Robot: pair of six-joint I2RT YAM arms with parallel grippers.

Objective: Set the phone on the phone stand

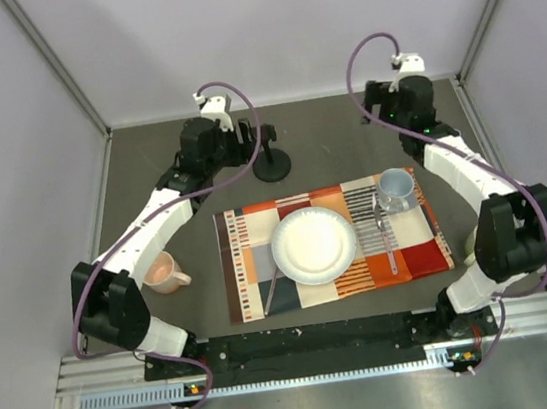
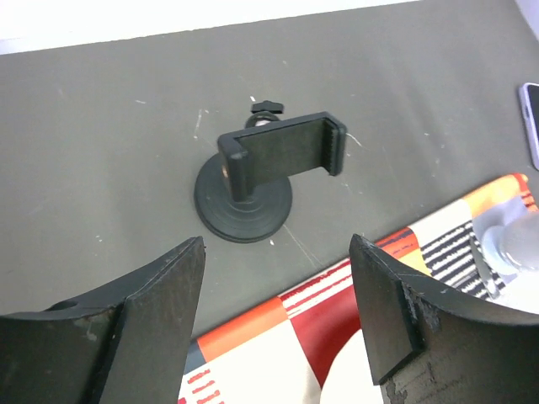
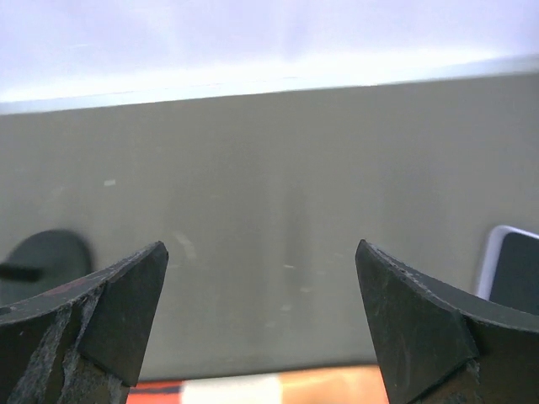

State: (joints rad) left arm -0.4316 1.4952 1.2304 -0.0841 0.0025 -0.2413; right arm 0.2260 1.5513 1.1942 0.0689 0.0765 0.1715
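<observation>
On grey desk [image 1: 327,147]: black disc-based phone stand [image 2: 246,192]; pale-edged black smartphone [image 3: 515,273] apart (partly seen). Left hand [image 2: 278,242], right hand [image 3: 261,247]: both agape.

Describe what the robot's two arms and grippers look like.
The left arm and right arm are alike: white shell links between bulky black joints, each with a mauve cable looping above its wrist. The left gripper and right gripper each have two broad, matte black wedge-shaped fingers, scuffed and chipped along the edges. No sleeves or readable markings show.
</observation>
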